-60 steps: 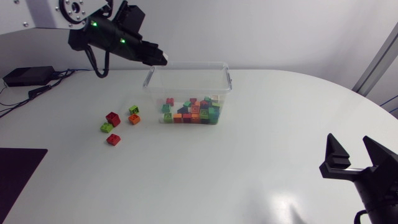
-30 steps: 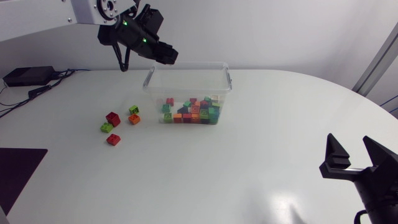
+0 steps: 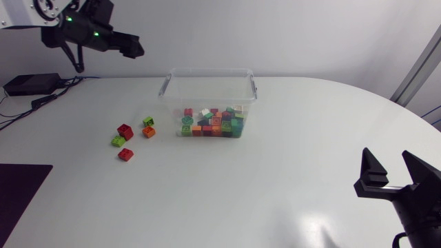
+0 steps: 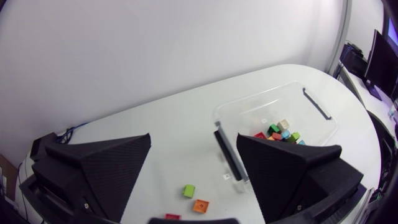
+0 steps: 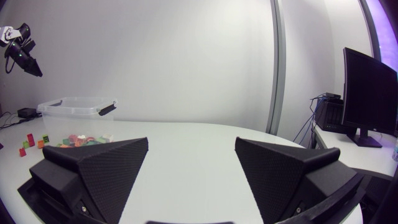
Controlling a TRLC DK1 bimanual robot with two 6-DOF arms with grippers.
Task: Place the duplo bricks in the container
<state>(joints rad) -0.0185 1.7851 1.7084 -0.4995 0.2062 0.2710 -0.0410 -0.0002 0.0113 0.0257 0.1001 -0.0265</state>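
Observation:
A clear plastic container [image 3: 167,88] stands at the table's back middle, with several coloured duplo bricks [image 3: 213,122] inside, a pale one on top. Left of it on the table lie loose bricks: a dark red one [image 3: 125,131], a green one [image 3: 148,121], an orange one [image 3: 149,131], a lime one [image 3: 118,140] and a red one [image 3: 125,154]. My left gripper [image 3: 136,49] hangs high at the back left, well clear of the container [image 4: 317,106], open and empty [image 4: 194,140]. Far off at the front right, my right gripper [image 3: 389,172] rests open and empty [image 5: 191,142].
A black box [image 3: 31,83] with cables sits at the back left edge. A dark mat [image 3: 17,196] covers the front left corner. Bare white table lies between the container and my right gripper.
My left gripper has swung left and away from above the container's back left rim, and it has opened. A pale brick now lies among those in the container. The right arm stayed still.

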